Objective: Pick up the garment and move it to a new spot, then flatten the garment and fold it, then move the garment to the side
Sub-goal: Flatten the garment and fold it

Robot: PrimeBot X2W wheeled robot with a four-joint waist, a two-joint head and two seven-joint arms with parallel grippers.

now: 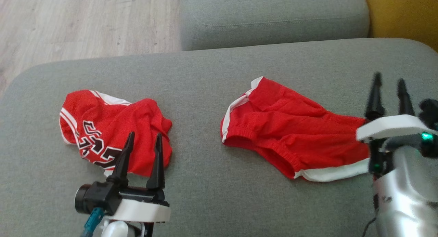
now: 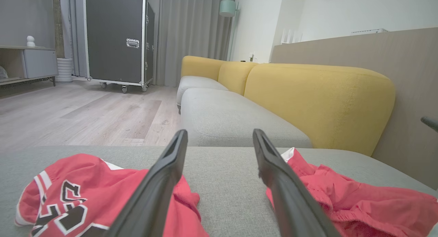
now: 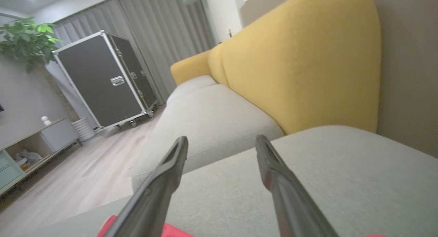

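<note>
Two red garments lie on the grey sofa seat (image 1: 212,192). Red shorts with white trim (image 1: 291,134) are spread at the right, with the waistband facing me. A crumpled red jersey with black numbers (image 1: 102,127) lies at the left. My right gripper (image 1: 389,77) stands open above the shorts' right part, with nothing between its fingers. In the right wrist view (image 3: 221,139) a sliver of the red shorts (image 3: 171,232) shows below the fingers. My left gripper (image 1: 144,134) is open above the jersey's near right edge. The left wrist view (image 2: 220,132) has the jersey (image 2: 68,196) to its left and the shorts (image 2: 359,202) to its right.
A second grey seat cushion (image 1: 273,18) adjoins at the back, and a yellow backrest (image 1: 403,14) rises at the right. Wooden floor (image 1: 68,25) lies past the sofa's left edge. A black wheeled flight case (image 2: 116,38) stands far across the room.
</note>
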